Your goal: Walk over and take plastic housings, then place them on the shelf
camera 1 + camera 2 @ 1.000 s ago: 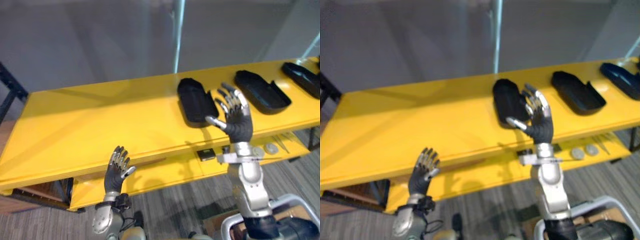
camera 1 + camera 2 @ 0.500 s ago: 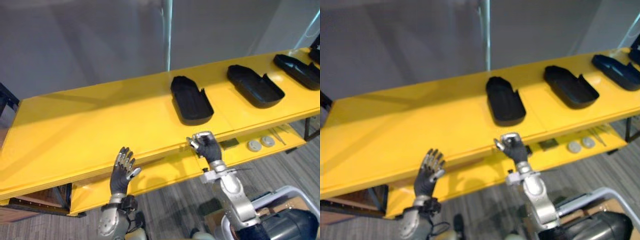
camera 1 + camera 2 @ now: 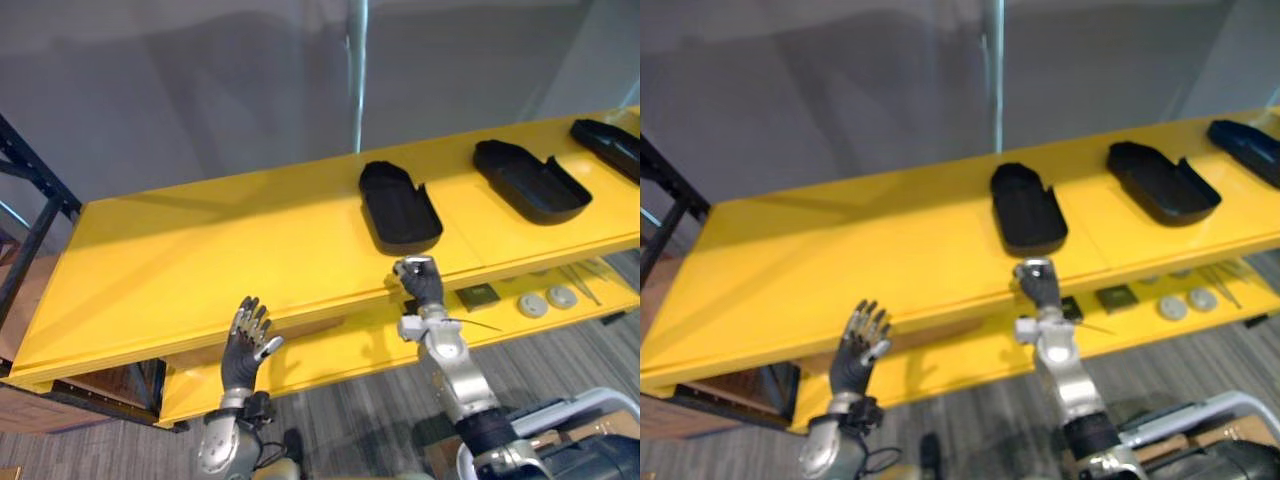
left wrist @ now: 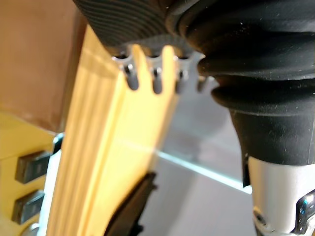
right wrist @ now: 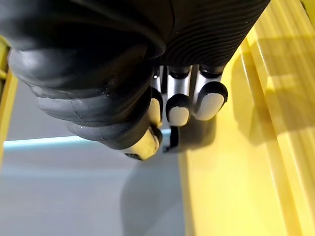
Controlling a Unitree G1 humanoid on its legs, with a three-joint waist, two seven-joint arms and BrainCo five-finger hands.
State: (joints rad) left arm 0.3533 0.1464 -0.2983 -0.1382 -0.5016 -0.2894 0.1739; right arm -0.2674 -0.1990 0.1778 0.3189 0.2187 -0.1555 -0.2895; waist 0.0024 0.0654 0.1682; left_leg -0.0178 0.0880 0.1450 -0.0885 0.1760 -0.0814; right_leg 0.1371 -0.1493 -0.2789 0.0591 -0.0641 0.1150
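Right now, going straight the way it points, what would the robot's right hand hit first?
Probably the nearest black plastic housing on the yellow shelf top. The curled right hand is at the shelf's front edge pointing toward it; depth is unclear, so it might catch that edge first.

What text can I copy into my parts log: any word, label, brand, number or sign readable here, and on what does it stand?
No text can be read anywhere in these views.
The plastic housings: plain black, no label visible.
The yellow shelf: no marking visible.
The small square parts and round discs on the lower shelf: too small to tell whether they carry print.
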